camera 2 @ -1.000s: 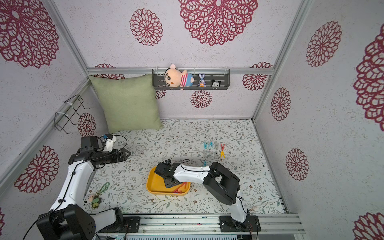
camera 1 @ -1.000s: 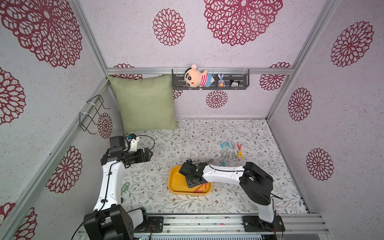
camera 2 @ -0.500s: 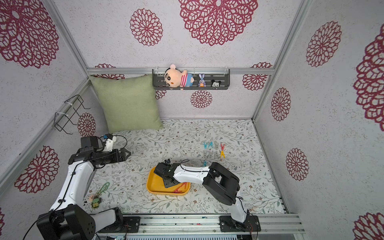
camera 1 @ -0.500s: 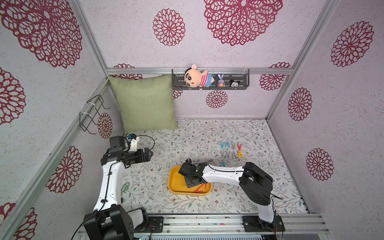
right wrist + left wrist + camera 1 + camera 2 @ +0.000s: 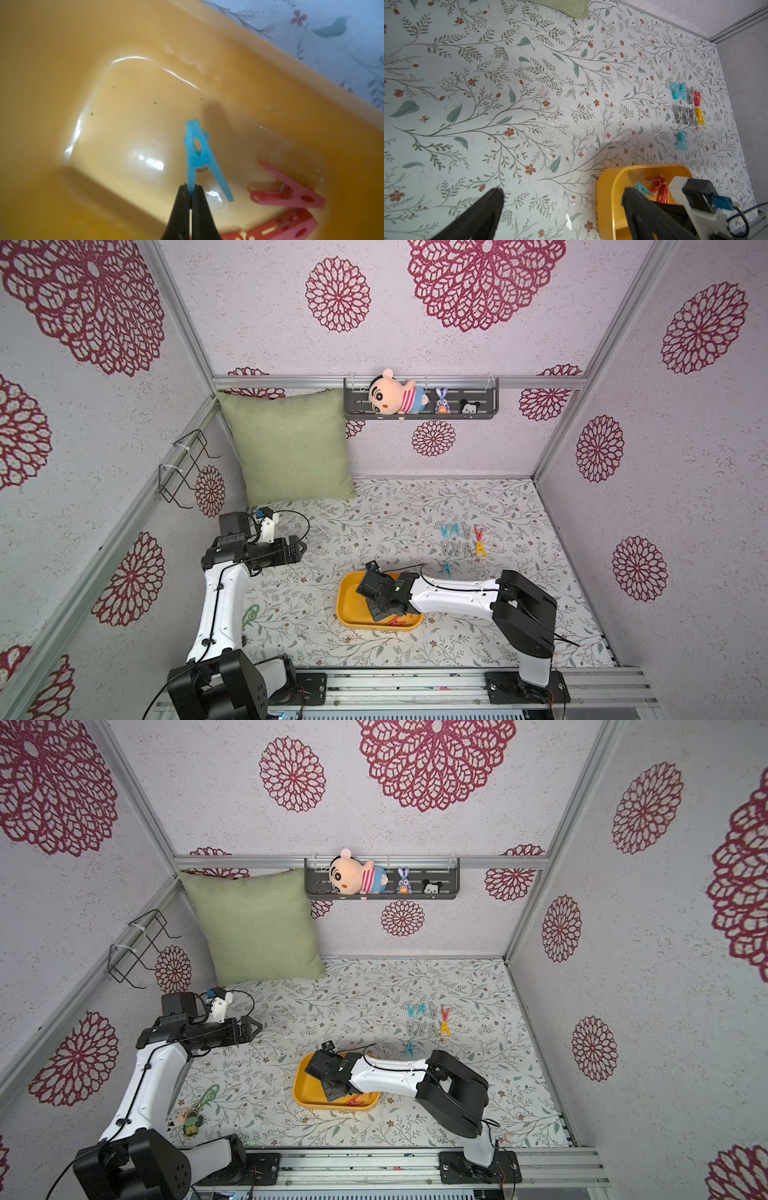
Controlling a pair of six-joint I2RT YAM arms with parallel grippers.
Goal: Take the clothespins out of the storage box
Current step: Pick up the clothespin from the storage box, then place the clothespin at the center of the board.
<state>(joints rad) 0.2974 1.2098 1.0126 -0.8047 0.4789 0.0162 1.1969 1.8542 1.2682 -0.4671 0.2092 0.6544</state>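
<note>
Nearest, right gripper (image 5: pixel 190 190) clamped tight on one leg tip of blue clothespin (image 5: pixel 197 158) inside storage box (image 5: pixel 345 605), the pin's long axis running straight on from the fingertips, with red clothespins (image 5: pixel 291 194) loose just beside. Left gripper (image 5: pixel 299 549) has jaws wide apart, empty, at 10 o'clock of the box, well apart. Farther, laid-out clothespins (image 5: pixel 461 541) at 2 o'clock, so lift-and-carry likely heads that way.

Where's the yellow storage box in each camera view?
In both top views: storage box at the table's front centre, under the right arm.
Left wrist: storage box partly cut off, right arm reaching in.
Right wrist: it fills most of the picture.
Shared landmark: the red clothespins inside it.
</note>
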